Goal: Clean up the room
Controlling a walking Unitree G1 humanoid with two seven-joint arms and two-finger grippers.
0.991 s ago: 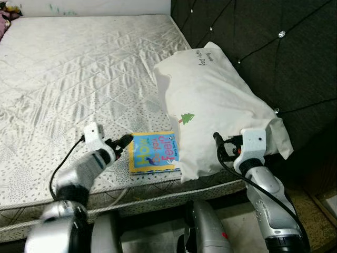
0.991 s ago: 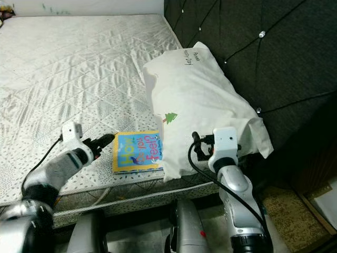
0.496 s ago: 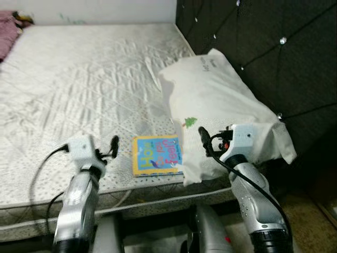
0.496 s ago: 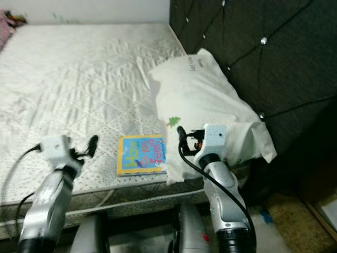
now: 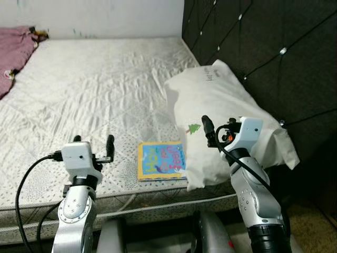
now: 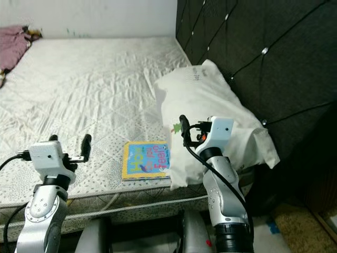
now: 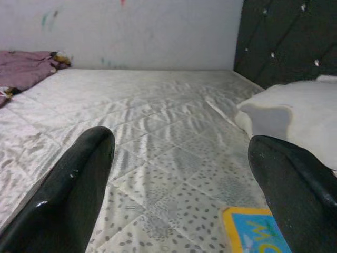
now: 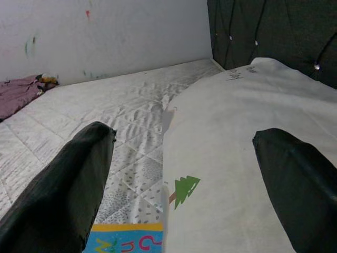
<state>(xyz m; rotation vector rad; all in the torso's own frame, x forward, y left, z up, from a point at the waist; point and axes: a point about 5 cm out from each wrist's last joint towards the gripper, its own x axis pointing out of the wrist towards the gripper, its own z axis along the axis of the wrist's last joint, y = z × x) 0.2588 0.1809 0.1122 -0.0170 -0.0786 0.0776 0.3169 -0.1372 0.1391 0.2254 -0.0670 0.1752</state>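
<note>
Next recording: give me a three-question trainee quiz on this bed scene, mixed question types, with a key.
1. True or false: the colourful children's book lies on the white quilted mattress, its right edge at the white pillow.
2. Which item lies at the mattress's far left corner? A) purple cloth B) grey towel C) red cushion
3. Fill in: the left gripper and right gripper both have their fingers ____.

Key: 1 true; 2 A; 3 open
</note>
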